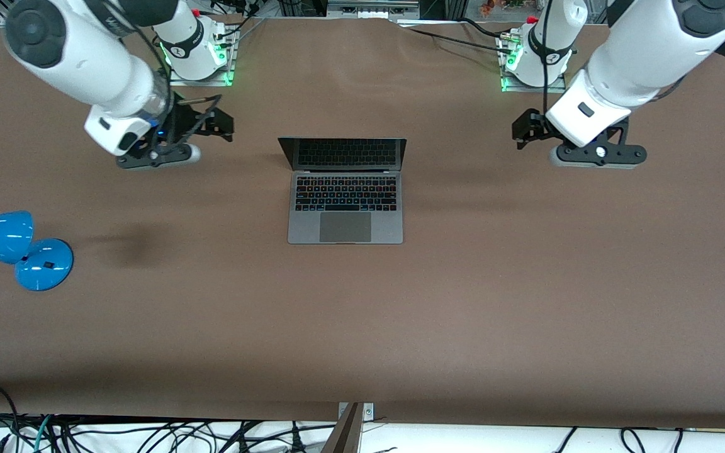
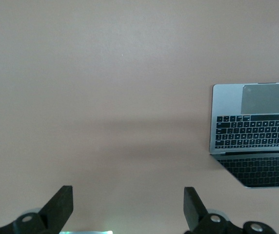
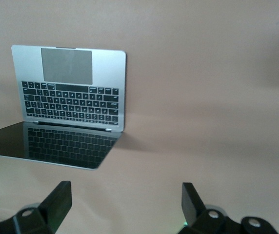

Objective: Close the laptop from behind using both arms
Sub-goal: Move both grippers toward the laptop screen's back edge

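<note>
Lowest in the front view's left edge, nearest the camera, a glossy blue desk lamp point(image 1: 19, 246) lies on my brown table point(image 1: 400, 327).

Above it, at centre frame, the slim space-grey metal laptop point(image 1: 345, 207) sits open. Its black keyboard and trackpad face the camera and its dark screen stands upright along the upper edge.

Higher still, at either side, are my two grippers, both well apart from the laptop. My right gripper point(image 1: 208, 123) hangs over bare table in the upper left of the front view. Its black fingers point(image 3: 56, 200) are spread wide, nothing between them.

My left gripper point(image 1: 525, 129) hangs over bare table in the upper right. Its fingers point(image 2: 59, 204) are likewise spread apart and empty.
</note>
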`<move>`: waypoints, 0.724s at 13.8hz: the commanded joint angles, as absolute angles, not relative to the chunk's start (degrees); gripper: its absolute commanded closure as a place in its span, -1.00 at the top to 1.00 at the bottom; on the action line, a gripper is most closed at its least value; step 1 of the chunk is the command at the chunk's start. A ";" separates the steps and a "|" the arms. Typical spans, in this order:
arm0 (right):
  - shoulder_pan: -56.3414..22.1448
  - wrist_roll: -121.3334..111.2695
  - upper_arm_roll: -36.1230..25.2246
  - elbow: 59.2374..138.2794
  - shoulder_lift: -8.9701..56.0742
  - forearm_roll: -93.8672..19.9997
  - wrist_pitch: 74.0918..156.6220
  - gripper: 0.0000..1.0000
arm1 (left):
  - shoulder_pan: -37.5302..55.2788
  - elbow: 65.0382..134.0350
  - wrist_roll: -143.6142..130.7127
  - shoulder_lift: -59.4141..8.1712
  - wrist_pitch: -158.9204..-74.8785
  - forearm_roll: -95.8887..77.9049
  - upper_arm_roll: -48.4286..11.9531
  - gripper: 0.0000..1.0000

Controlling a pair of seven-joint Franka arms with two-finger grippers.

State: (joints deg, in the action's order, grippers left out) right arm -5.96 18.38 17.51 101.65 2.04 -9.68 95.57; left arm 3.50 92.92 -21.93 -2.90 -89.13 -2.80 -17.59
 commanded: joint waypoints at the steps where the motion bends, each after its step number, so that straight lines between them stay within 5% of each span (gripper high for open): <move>1: -10.44 24.59 17.58 102.30 3.16 -10.20 96.07 0.78 | 3.25 93.95 -26.71 -2.72 -89.65 -4.48 -20.29 1.00; 4: -14.40 32.58 17.58 102.31 4.65 -10.37 96.06 0.39 | 3.25 95.70 -30.48 -3.16 -89.47 -7.38 -23.45 1.00; 5: -15.55 34.09 17.58 102.30 5.35 -10.46 95.72 -0.07 | 3.25 95.97 -31.80 -3.86 -89.47 -7.30 -24.95 1.00; 7: -17.39 35.68 17.67 102.39 7.37 -11.33 94.40 -0.68 | 3.25 95.89 -34.62 -5.97 -89.47 -7.38 -27.23 1.00; 10: -18.37 35.68 17.75 102.83 8.35 -13.09 93.34 -0.97 | 3.34 95.28 -41.28 -10.53 -90.00 -7.38 -32.32 0.78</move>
